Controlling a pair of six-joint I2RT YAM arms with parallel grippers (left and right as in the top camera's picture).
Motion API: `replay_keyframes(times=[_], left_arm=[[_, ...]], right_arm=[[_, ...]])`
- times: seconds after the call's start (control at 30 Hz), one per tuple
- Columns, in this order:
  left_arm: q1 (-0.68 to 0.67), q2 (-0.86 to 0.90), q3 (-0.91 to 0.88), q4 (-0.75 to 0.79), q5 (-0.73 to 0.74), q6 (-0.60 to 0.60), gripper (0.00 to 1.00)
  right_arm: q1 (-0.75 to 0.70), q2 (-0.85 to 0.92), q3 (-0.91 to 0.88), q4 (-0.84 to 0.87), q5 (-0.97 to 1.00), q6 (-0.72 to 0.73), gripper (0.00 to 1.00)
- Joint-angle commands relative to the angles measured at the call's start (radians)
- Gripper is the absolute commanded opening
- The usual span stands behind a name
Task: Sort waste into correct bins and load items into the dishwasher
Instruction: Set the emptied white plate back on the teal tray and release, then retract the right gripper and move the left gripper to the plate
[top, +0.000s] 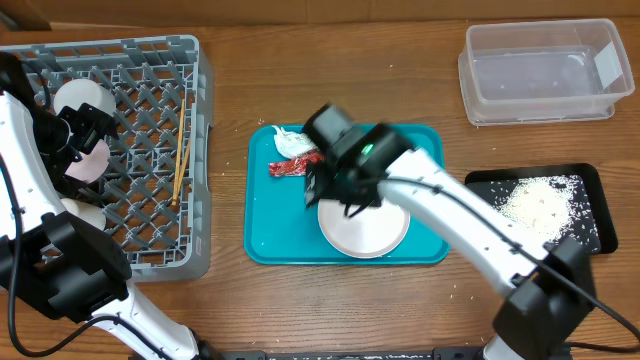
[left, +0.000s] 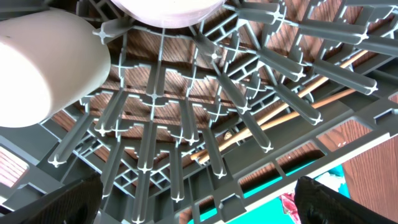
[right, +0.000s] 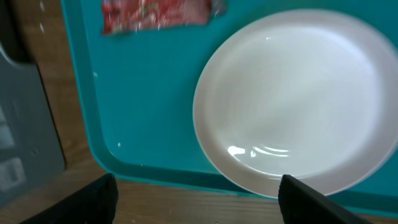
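Note:
The grey dish rack holds two pale bowls, a small white cup and the chopsticks. My left gripper is open and empty over the rack between the bowls; its wrist view shows the lattice, a bowl and the chopsticks. My right gripper is open and empty over the teal tray, at the left rim of the white plate. The red wrapper and the napkin lie behind it.
The teal tray sits mid-table. The clear tub stands at the back right. The black tray at the right holds white rice grains. The rack's corner shows left of the teal tray.

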Motion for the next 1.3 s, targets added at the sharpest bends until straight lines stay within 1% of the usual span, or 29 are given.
replay_keyframes(times=[0.0, 0.07, 0.13, 0.17, 0.33, 0.4, 0.43, 0.53, 0.63, 0.8, 1.03, 1.2, 1.27], left_arm=[[-0.006, 0.0, 0.016, 0.001, 0.003, -0.009, 1.0], [-0.006, 0.0, 0.016, 0.001, 0.003, -0.009, 1.0], [-0.006, 0.0, 0.016, 0.001, 0.003, -0.009, 1.0], [-0.007, 0.0, 0.016, 0.001, 0.003, -0.009, 1.0], [-0.006, 0.0, 0.016, 0.001, 0.003, -0.009, 1.0], [-0.006, 0.0, 0.016, 0.001, 0.003, -0.009, 1.0], [-0.006, 0.0, 0.016, 0.001, 0.003, -0.009, 1.0], [-0.006, 0.0, 0.016, 0.001, 0.003, -0.009, 1.0], [-0.006, 0.0, 0.016, 0.001, 0.003, -0.009, 1.0], [-0.006, 0.0, 0.016, 0.001, 0.003, -0.009, 1.0], [-0.006, 0.0, 0.016, 0.001, 0.004, -0.01, 1.0], [-0.006, 0.0, 0.016, 0.031, 0.036, -0.017, 1.0], [-0.007, 0.0, 0.016, 0.003, 0.043, -0.006, 1.0]], right_arm=[[-0.112, -0.078, 0.138, -0.097, 0.042, 0.002, 0.85], [-0.171, -0.101, 0.196, -0.164, 0.042, 0.001, 0.88], [-0.24, -0.127, 0.257, -0.231, 0.042, 0.001, 0.94], [-0.273, -0.138, 0.286, -0.262, 0.042, -0.003, 1.0], [-0.477, -0.196, 0.452, -0.444, 0.045, -0.103, 1.0], [-0.558, -0.21, 0.501, -0.501, 0.072, -0.116, 1.0], [-0.64, -0.23, 0.525, -0.518, 0.119, -0.145, 1.0], [-0.761, -0.26, 0.525, -0.518, 0.2, -0.251, 1.0], [-0.842, -0.263, 0.525, -0.518, 0.215, -0.291, 1.0], [-0.901, -0.257, 0.523, -0.518, 0.215, -0.291, 1.0], [-0.903, -0.257, 0.523, -0.517, 0.215, -0.291, 1.0], [-0.903, -0.257, 0.523, -0.517, 0.215, -0.291, 1.0], [-0.903, -0.257, 0.523, -0.517, 0.215, -0.291, 1.0]])
